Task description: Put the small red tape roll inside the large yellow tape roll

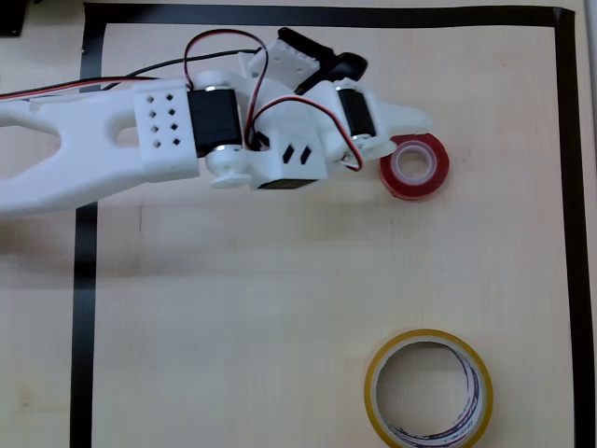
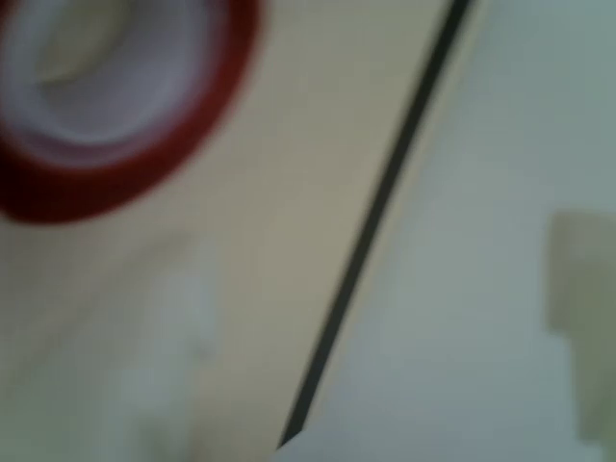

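Partly, pincer (image 1: pixel 410 126) overlaps small red tape roll (image 1: pixel 415 166).

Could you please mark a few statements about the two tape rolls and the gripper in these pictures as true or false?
1. The small red tape roll lies flat on the table, outside the large yellow tape roll. True.
2. The large yellow tape roll has the red roll in its hole. False: its hole shows bare table.
3. In the overhead view the gripper is at the red roll's upper left edge. True.
4. In the overhead view the yellow roll lies above the red one. False: it lies below it, near the bottom edge.
5. The black tape border crosses the red roll. False: it runs clear of it, to the right.
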Robot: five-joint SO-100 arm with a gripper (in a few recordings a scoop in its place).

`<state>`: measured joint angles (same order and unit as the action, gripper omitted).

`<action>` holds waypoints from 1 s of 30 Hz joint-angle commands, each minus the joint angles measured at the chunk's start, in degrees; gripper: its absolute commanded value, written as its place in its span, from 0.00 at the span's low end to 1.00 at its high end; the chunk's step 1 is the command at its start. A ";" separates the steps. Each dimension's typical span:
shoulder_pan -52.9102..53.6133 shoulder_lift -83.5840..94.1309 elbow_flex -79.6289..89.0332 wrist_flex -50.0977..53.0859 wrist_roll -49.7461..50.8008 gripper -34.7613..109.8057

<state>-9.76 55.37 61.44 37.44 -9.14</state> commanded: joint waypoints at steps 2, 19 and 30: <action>0.35 -1.05 -14.50 3.43 2.11 0.36; 0.88 -37.00 -73.39 30.15 3.25 0.36; 1.41 -41.48 -75.32 38.41 4.39 0.36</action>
<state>-8.26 11.78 -8.09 73.74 -5.27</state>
